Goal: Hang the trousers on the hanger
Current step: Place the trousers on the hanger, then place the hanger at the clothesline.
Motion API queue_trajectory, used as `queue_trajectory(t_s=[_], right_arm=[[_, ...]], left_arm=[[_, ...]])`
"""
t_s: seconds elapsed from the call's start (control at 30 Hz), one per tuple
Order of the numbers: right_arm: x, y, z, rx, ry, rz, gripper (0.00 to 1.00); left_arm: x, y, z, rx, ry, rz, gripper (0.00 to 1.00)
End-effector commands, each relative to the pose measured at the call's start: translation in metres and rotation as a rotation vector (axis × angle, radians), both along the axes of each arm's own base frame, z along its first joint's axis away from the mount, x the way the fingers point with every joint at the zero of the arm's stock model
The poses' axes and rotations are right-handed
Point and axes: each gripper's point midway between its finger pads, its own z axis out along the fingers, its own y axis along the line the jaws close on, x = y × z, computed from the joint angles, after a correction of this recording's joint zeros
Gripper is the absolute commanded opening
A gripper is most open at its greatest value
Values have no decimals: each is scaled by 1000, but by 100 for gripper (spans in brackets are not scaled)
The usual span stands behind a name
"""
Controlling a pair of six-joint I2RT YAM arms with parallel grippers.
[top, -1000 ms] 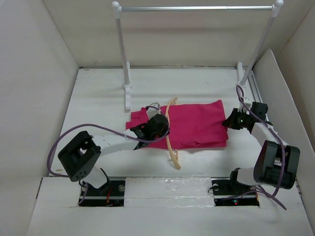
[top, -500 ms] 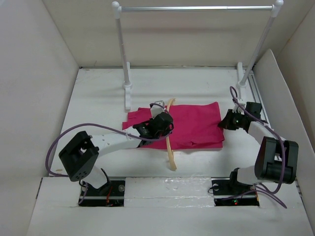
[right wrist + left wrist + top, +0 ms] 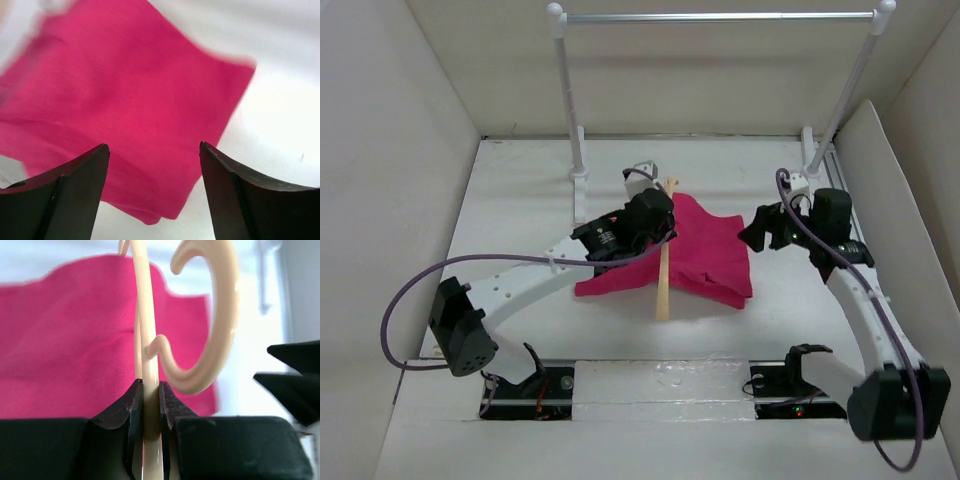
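Observation:
The magenta trousers [image 3: 708, 252] hang folded over the tan wooden hanger [image 3: 664, 280], which is raised off the white floor and points toward the back. My left gripper [image 3: 663, 236] is shut on the hanger's bar [image 3: 148, 340] just below its curved hook [image 3: 220, 315]; the trousers [image 3: 65, 340] fill the view behind it. My right gripper [image 3: 756, 229] is open just right of the cloth. In the right wrist view its fingers [image 3: 75, 190] stand wide apart with nothing between them, over the trousers [image 3: 125, 95].
A white-and-silver rail frame [image 3: 720, 17] stands at the back, with its posts [image 3: 578, 170] on feet left and right of the cloth. White walls enclose the floor on three sides. A tilted white panel [image 3: 880, 200] leans at the right.
My left arm has lifted the hanger almost straight up, so the trousers now hang over it. My right gripper has opened, let go of the trousers and risen.

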Motion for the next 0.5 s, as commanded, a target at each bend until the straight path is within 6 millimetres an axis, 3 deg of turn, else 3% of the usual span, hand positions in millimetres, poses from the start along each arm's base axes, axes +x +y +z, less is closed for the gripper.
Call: queue_trajectory(t_s=[0.0, 0.03, 0.1, 0.13, 0.17, 0.23, 0.33, 0.47], right_arm=[[-14, 30, 113, 43, -308, 90, 79], [-24, 50, 141, 95, -360, 137, 80], [-44, 71, 175, 152, -433, 209, 82], [-68, 106, 206, 246, -476, 326, 84], [-68, 106, 205, 247, -475, 327, 84], [-93, 140, 234, 360, -513, 441, 85], [-102, 167, 250, 436, -502, 463, 87], [-110, 205, 235, 510, -426, 504, 90]], left_arm=[[7, 4, 138, -189, -222, 11, 0], [6, 5, 151, -201, -235, 8, 0], [4, 7, 179, -225, -265, -3, 0], [6, 10, 198, -235, -288, -3, 0], [6, 10, 199, -236, -288, -4, 0], [7, 9, 207, -236, -302, -12, 0], [7, 9, 223, -259, -327, -11, 0], [7, 9, 240, -325, -365, -4, 0]])
